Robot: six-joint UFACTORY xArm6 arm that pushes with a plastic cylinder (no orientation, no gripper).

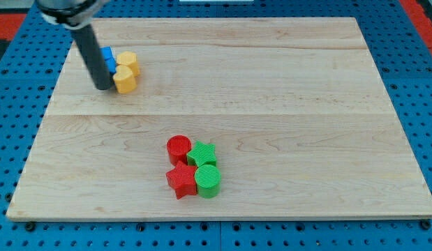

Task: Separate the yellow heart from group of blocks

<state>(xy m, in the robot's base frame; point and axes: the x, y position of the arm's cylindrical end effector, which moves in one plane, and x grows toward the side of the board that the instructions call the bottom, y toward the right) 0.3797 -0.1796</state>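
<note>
Two yellow blocks sit at the view's upper left: an upper yellow block (128,63) and a lower yellow block (125,79), touching each other; the lower one is the heart. A blue block (108,58) sits just left of them, partly hidden by the rod. My tip (102,87) rests on the board just left of the lower yellow block, close to or touching it.
A second group lies at the bottom centre: a red cylinder (179,148), a green star (202,153), a red star (181,180) and a green cylinder (208,180), all touching. The wooden board (271,84) lies on a blue pegboard.
</note>
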